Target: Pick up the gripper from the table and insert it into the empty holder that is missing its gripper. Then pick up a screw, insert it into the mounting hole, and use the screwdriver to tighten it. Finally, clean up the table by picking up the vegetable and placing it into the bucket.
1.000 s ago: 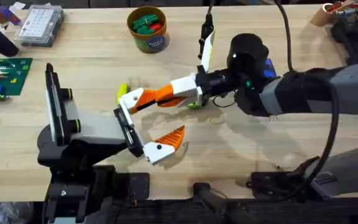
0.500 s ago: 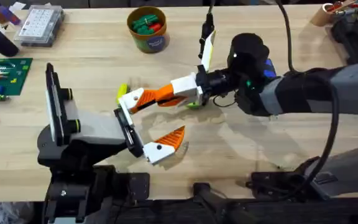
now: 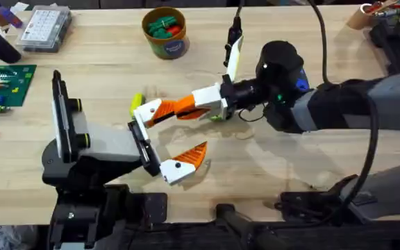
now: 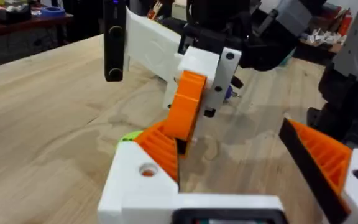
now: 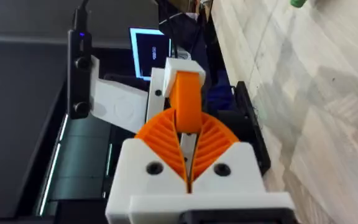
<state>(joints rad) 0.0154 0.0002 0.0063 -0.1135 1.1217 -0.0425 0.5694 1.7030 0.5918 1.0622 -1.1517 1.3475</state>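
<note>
A green circuit board [image 3: 5, 83] and a clear parts box [image 3: 44, 28] lie at the table's [image 3: 103, 76] far left. Next comes the grey left arm [image 3: 103, 146] with its black upright plate [image 3: 61, 118]. The holder [image 3: 143, 142] at the arm's end points toward the middle of the table. The left tool [image 3: 179, 132] stands wide open: its fixed orange finger [image 3: 186, 156], marked with a black dot, sits on the near side, well apart from the other slot. At that far slot is the loose finger [image 3: 146, 111], its white base against the end of the holder; whether it is fully seated cannot be told. A small yellow-green piece [image 3: 136, 103] lies on the table just beside it. The bucket [image 3: 165, 31] stands further back, with green and red pieces inside. The right tool [image 3: 172, 107] reaches in from the right, its two ribbed fingers closed tight on the loose finger's orange wedge. A tan cup [image 3: 363, 15] stands in the far right corner.
</note>
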